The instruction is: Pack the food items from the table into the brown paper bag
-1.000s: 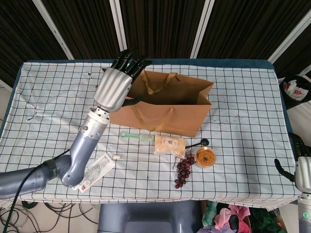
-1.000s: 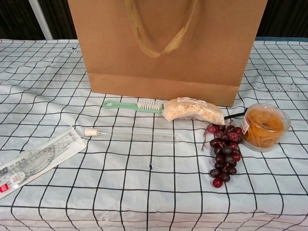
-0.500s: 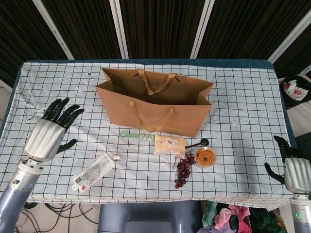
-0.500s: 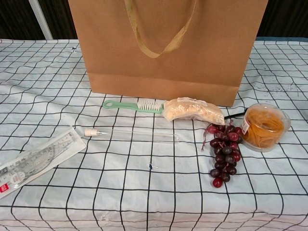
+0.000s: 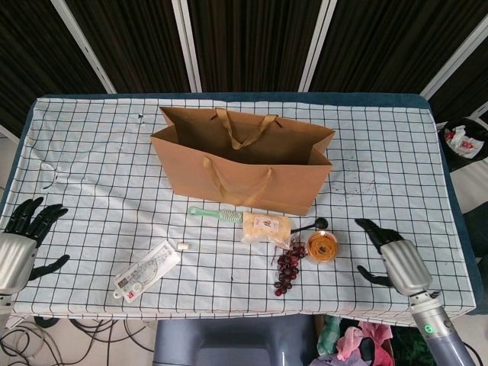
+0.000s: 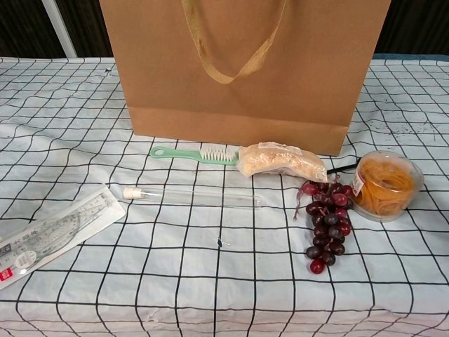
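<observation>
With the bag point(image 5: 252, 171) standing open at 12 o'clock and the grapes point(image 5: 287, 268), bread point(image 5: 265, 227) and tub point(image 5: 322, 247) just before it, the right hand point(image 5: 398, 261), spread wide and empty at 3 o'clock, could knock the tub over reaching in, while the left hand point(image 5: 19, 248) hangs open at 9.

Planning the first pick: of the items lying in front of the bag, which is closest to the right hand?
The clear round tub of orange bands, at the row's right end. It lies nearest the right hand; the grapes and wrapped bread lie further left.
</observation>
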`<state>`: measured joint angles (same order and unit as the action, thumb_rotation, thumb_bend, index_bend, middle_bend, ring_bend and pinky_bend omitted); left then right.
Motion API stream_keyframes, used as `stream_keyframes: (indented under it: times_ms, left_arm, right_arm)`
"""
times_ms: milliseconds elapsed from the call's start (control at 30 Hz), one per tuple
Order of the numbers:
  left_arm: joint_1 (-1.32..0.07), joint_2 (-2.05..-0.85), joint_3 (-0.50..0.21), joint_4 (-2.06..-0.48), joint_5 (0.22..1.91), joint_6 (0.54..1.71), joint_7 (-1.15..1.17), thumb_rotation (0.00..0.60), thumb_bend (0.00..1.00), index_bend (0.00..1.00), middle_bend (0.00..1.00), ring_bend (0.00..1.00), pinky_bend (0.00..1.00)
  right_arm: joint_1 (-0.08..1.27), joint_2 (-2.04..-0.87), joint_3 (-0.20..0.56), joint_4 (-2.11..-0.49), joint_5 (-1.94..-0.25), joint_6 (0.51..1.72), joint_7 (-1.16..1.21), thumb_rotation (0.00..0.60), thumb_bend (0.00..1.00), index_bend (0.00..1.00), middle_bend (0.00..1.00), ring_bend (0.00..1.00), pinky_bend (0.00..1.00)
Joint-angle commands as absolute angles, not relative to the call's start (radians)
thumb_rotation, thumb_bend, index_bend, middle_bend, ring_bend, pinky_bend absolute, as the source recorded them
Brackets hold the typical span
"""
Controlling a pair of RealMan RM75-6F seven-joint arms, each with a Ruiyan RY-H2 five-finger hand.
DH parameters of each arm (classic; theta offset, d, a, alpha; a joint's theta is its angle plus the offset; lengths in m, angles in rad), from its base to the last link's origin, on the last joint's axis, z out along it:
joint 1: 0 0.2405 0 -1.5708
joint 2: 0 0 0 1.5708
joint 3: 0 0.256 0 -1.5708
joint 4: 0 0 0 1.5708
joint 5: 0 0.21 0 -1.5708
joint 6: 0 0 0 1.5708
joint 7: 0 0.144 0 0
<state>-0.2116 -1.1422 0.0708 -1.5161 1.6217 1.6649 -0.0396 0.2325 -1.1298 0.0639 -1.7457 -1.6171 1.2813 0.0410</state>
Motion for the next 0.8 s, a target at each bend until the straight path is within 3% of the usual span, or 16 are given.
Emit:
stream_keyframes:
  times_ms: [33, 300, 800]
  left_arm:
    - [-0.195, -1.172, 0.059, -1.471, 1.599, 1.648, -0.074, 0.600, 0.03, 0.18, 0.16, 0.01, 0.06]
    - [-0.185, -1.162, 0.044, -1.459, 1.595, 1.629, -0.132, 0.600, 0.03, 0.18, 0.16, 0.01, 0.05]
    - [-0.149, -1.146, 0.005, -1.481, 1.571, 1.636, -0.133, 0.600, 0.03, 0.18, 0.16, 0.01, 0.05]
  right_arm:
    - [0.356, -1.106, 0.093, -1.904, -1.540, 1.095, -0.042, 0.600, 0.19, 0.10, 0.12, 0.26, 0.27]
    - [0.440, -1.229, 0.138, -1.938, -1.402, 1.025, -0.222, 0.600, 0.19, 0.10, 0.12, 0.25, 0.27]
    - [0.562, -1.525, 0.190, -1.770, -1.209, 1.028, -0.434, 0.600, 0.19, 0.10, 0.15, 0.25, 0.27]
